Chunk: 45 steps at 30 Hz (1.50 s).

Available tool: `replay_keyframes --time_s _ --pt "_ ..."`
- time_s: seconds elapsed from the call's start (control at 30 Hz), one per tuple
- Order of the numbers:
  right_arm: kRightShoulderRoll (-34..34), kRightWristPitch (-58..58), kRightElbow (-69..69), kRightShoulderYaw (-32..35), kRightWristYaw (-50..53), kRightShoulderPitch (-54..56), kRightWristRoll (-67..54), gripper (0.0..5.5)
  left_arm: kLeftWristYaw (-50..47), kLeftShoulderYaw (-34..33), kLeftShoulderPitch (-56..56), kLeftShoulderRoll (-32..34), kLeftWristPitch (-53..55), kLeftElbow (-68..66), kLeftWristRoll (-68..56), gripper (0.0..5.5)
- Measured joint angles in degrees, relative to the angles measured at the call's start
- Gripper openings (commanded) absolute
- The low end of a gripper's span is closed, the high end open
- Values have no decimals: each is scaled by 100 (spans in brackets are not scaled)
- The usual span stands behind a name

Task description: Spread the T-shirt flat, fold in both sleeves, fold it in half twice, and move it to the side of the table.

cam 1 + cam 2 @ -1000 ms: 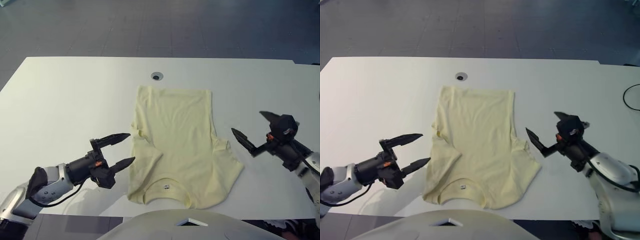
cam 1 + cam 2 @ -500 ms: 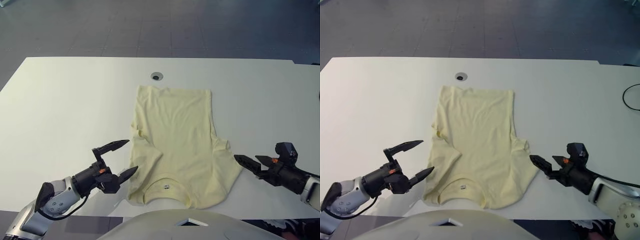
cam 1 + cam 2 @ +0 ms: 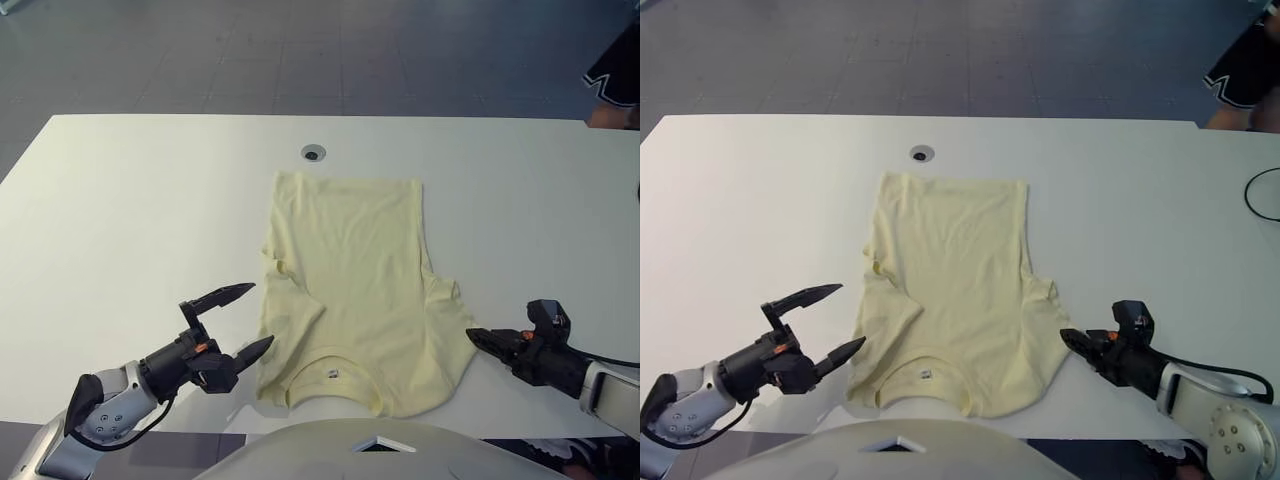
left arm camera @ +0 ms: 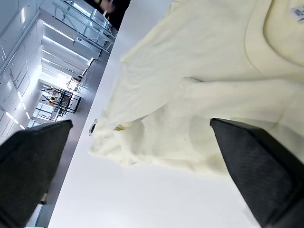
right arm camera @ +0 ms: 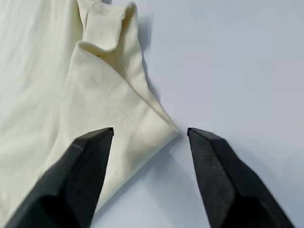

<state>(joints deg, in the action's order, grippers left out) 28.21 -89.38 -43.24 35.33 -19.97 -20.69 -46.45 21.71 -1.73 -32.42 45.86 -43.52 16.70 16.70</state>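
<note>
In the head view, one pale yellow T-shirt (image 3: 350,270), soft knit and lightly creased, lies mid-surface (image 3: 130,200), collar nearest the robot and sleeves rumpled. Two black, pointed end effectors flank it: the left end effector (image 3: 260,313) at 8 o'clock, spread wide, and the right end effector (image 3: 475,336) at 4 o'clock. In the left wrist view, its fingers gape before a crumpled sleeve. In the right wrist view, the fingers are released, with the sleeve's folded corner between them.

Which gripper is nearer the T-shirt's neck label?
Left. The left gripper, open, sits just off the T-shirt's edge near the label; the right gripper, open, straddles the opposite sleeve corner, farther off.
</note>
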Motion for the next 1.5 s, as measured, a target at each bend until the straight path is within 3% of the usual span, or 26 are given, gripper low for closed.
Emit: replay_keyframes --time_s 0.5,1.07,1.5 --pt "77 117 -42 -208 -54 -40 183 3 40 -84 32 -23 -9 -6 5 540" --pt "60 -137 -568 75 -243 917 -229 3 161 186 457 -177 5 -221 137 540" --pt "-149 -254 -668 -744 67 1702 -1190 3 161 311 596 -259 108 -226 307 540"
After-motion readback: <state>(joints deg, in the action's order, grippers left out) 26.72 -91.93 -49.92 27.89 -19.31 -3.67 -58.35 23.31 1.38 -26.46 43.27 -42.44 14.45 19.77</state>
